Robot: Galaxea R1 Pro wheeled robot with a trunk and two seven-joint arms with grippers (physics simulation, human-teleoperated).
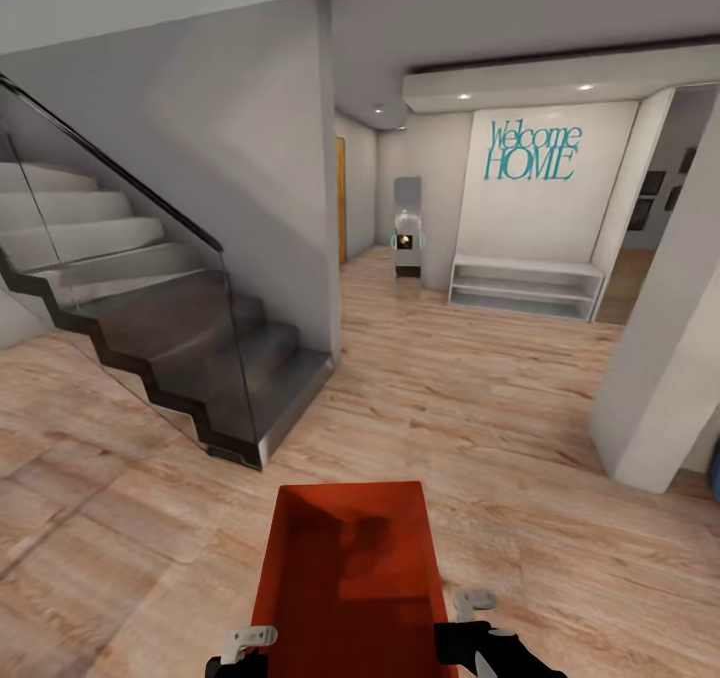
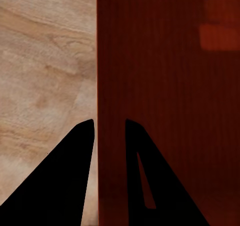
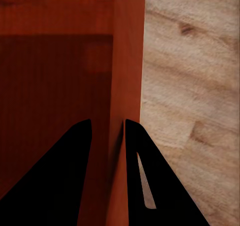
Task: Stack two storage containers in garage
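- Near the bottom edge of the head view, centre: one storage container [image 1: 350,568], orange-red, open-topped, carried level in front of the robot above the wood plank floor [image 1: 520,428].
- Left gripper [image 2: 109,123]: its two dark fingers straddle the container's left wall, one finger outside over the planks, the other inside over the ribbed bottom; judged clamped on that wall, the gap between the fingers being narrow and taken up by the wall.
- Right gripper [image 3: 107,123]: same arrangement on the container's right wall, one finger inside, one outside; judged clamped likewise.
- Position relative to the grippers: the container lies between the two, its long axis running away from the robot, the grip points at the near end of each side wall; most of the bin extends beyond them.
- Surroundings: staircase [image 1: 150,298] with a glass side panel at left; white pillar [image 1: 665,378] at right; low white shelf [image 1: 525,286] under a "Welcome HOME" sign [image 1: 533,151] at the far wall; hallway opening at far centre-left.
- Progress, as a judgement: first stage only. One container is picked up and in transit over plank flooring; no grey concrete floor is in sight, so the garage is not reached.
- Outstanding: deliver this container to the garage floor, fetch the second container, stack it on the first.
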